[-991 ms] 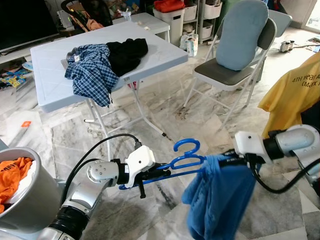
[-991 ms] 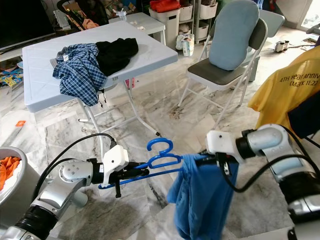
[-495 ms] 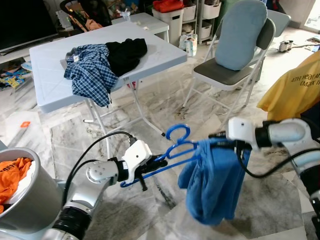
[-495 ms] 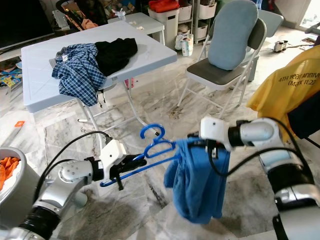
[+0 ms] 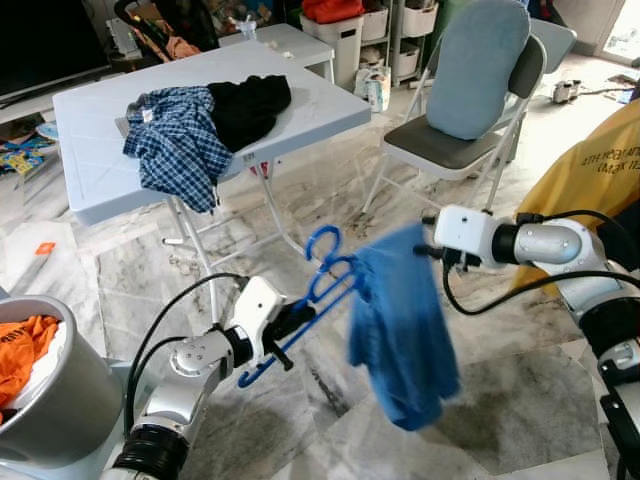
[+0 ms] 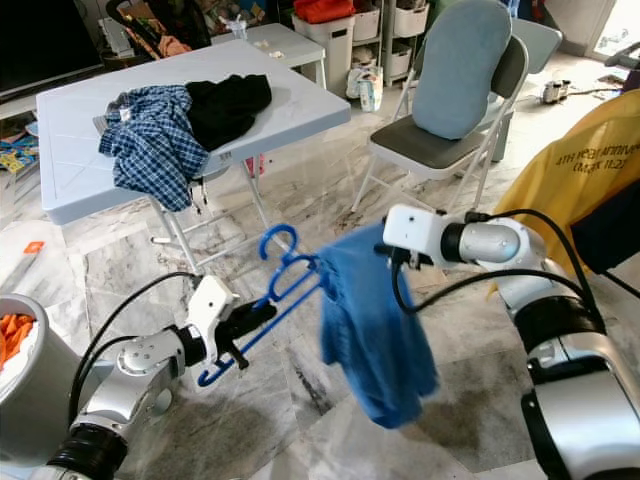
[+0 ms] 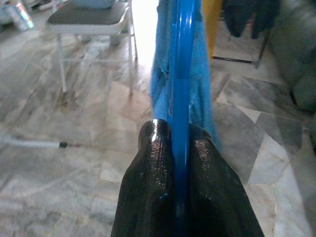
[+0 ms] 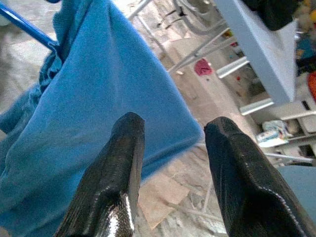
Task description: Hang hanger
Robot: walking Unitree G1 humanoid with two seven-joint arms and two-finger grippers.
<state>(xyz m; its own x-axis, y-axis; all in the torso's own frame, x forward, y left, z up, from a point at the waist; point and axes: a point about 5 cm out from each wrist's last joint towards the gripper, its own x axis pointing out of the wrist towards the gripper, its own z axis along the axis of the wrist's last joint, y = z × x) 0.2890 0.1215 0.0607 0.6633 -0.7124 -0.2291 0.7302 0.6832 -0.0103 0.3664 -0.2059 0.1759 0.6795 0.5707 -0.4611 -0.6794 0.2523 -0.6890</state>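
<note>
Change: since the earlier frames the blue hanger [image 5: 318, 292] tilts up more steeply, hook higher, and the blue garment [image 5: 398, 335] swings away from the right arm.
Left claw [image 7: 178, 148]: clenched on the hanger's upper bar, low over the floor.
Right claw [image 8: 170, 131]: fingers spread, released, just beside the garment's upper edge.
Hanger: in mid-air between both arms, garment draped on its far end.
Bench [image 5: 90, 160]: pale, carrying a plaid shirt [image 5: 172, 145] and a black garment [image 5: 250, 103].
Room: marble floor [image 5: 300, 420], folding chair [image 5: 455, 120], grey basket [image 5: 45, 400], yellow shirt [image 5: 595, 190].
</note>
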